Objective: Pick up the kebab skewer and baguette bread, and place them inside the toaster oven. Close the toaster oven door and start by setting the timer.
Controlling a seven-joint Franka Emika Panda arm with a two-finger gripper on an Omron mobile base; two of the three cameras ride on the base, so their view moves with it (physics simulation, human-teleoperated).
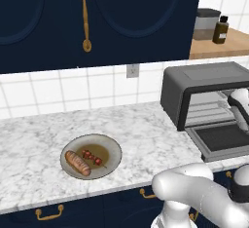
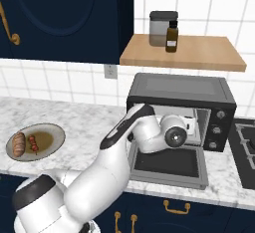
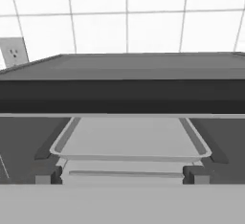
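The toaster oven [image 2: 180, 99] stands with its toaster oven door [image 2: 168, 163] dropped flat, and the claw [image 2: 191, 126], spread wide and empty, sits right at its mouth. Both foods lie well off to the claw's left on a plate [image 1: 110, 146] on the counter [image 1: 29, 144]: the baguette bread [image 1: 78, 162], and just beside it the kebab skewer [image 1: 92, 157], both lying diagonally.

the white-and-grey marble counter [image 1: 146, 129] runs below a tiled wall. on its left part sits a round brownish plate [image 1: 113, 150], carrying the baguette bread [image 1: 77, 162] and the kebab skewer [image 1: 92, 157] side by side. to the right, well apart from the plate, stands the toaster oven [image 2: 180, 91], with the toaster oven door [image 2: 168, 163] folded down flat over the counter's front part. a black stovetop [image 2: 245, 150] lies just beside the oven.
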